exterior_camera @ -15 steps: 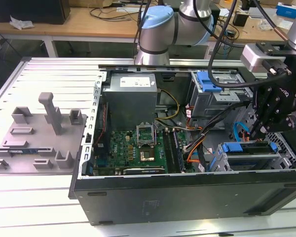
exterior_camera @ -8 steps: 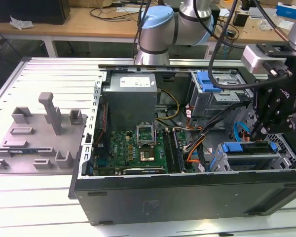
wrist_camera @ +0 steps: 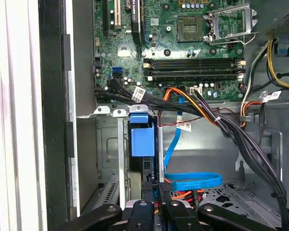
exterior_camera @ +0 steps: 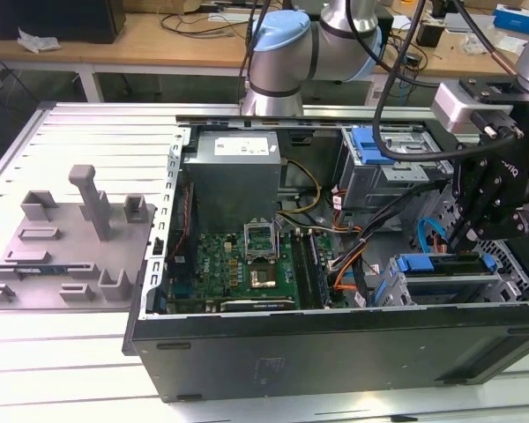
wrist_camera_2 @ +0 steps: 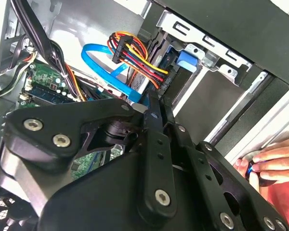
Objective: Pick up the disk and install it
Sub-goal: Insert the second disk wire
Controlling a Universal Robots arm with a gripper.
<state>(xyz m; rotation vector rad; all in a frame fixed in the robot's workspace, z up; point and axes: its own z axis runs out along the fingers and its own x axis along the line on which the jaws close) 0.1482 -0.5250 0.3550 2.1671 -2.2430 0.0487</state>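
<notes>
At lower right in the exterior view, the disk (exterior_camera: 448, 264) already sits in its drive bay (exterior_camera: 397, 295), seemingly installed, with the gripper (wrist_camera: 156, 195) narrowed above its blue bracket (wrist_camera: 142, 139).

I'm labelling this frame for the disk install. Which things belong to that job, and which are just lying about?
Job in hand: the disk, sitting in the drive cage; the gripper close by it.

Lying about: grey fixture tray, power supply box, motherboard, blue data cable, a person's hand at the case edge.
</notes>
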